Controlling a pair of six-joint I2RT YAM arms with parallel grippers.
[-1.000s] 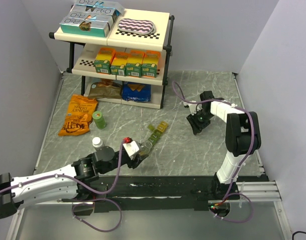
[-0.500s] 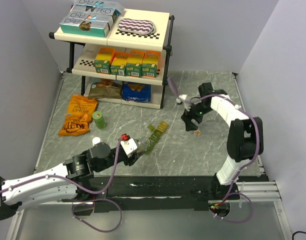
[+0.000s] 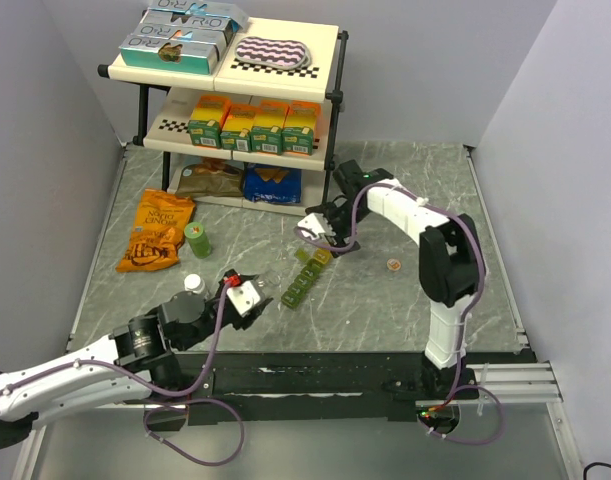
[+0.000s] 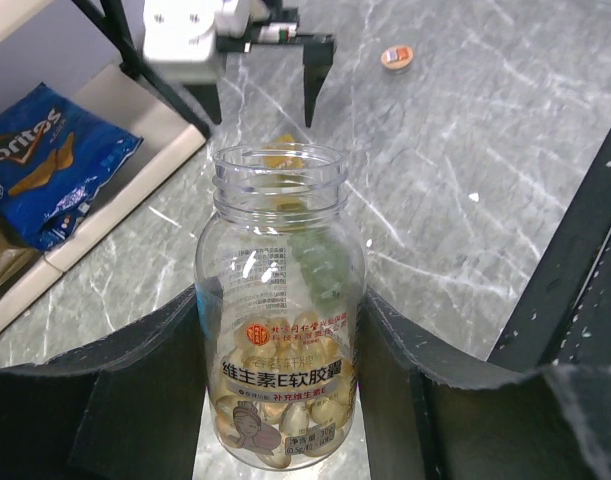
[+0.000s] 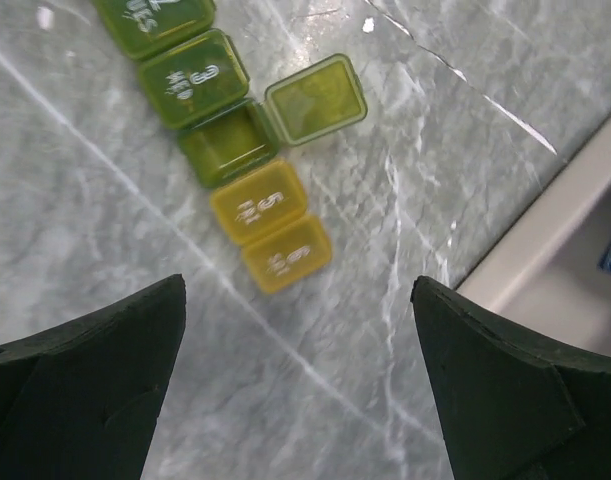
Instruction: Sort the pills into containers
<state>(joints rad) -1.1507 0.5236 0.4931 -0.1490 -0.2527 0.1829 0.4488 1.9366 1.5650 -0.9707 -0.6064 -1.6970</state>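
Observation:
The containers strip (image 3: pixel 307 274) lies mid-table, shading green to yellow. In the right wrist view one light green compartment (image 5: pixel 229 143) is open with its lid (image 5: pixel 316 99) flipped aside; the yellow ones (image 5: pixel 270 229) are shut. My right gripper (image 3: pixel 321 229) is open and empty above the strip's yellow end; in its own view the gripper (image 5: pixel 297 300) has wide-spread fingers (image 5: pixel 85 390). My left gripper (image 3: pixel 251 297) is shut on an uncapped clear pill bottle (image 4: pixel 280 250) holding yellow softgels, just left of the strip's green end.
A small orange-and-white bottle cap (image 3: pixel 393 265) lies right of the strip. A green bottle (image 3: pixel 197 238), a white-capped bottle (image 3: pixel 193 284) and an orange snack bag (image 3: pixel 155 232) are at the left. A three-tier shelf (image 3: pixel 330 95) with boxes stands at the back.
My right gripper swung left from beside the cap to above the strip's yellow end. My left gripper drew back a little to the left with the bottle.

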